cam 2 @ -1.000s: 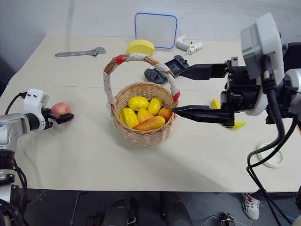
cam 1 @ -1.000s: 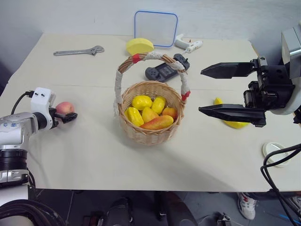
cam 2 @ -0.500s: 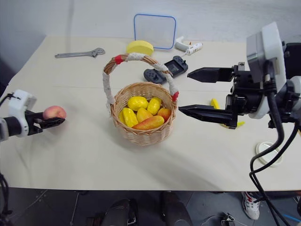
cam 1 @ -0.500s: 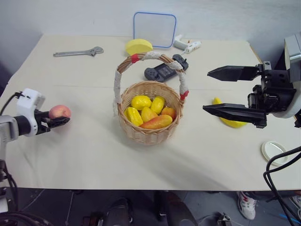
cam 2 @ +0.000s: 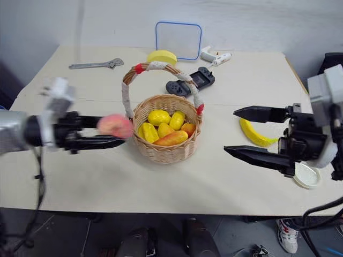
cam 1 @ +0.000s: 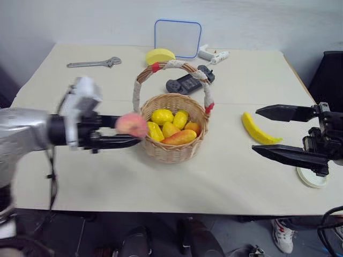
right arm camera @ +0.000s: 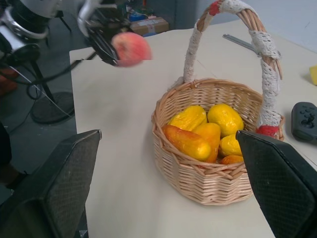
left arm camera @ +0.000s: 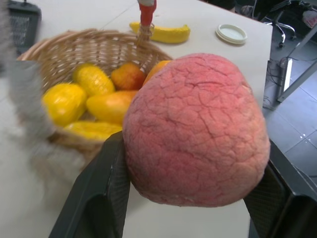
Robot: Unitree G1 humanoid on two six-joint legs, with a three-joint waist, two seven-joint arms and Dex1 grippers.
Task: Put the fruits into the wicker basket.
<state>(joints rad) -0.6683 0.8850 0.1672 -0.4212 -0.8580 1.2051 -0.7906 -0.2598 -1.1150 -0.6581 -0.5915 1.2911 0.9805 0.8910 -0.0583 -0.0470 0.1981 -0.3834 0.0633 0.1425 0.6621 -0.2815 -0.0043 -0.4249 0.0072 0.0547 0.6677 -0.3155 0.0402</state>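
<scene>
Left claw (cam 1: 126, 134) clamped across apple (cam 1: 132, 125) mid-girth beside basket (cam 1: 171, 155); looks light, firm. Right claw (cam 1: 270, 131) apart. Banana (cam 1: 257, 130): likely smooth, take mid-length.

Beige table (cam 1: 177, 182); pale wall (cam 1: 80, 21); dark floor (cam 1: 69, 235)

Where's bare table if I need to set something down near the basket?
Free: the front strip between the wicker basket and the table's near edge, and the patch between basket and banana. Crowded: behind the basket, with the game controller, yellow block and blue-rimmed lid.
</scene>
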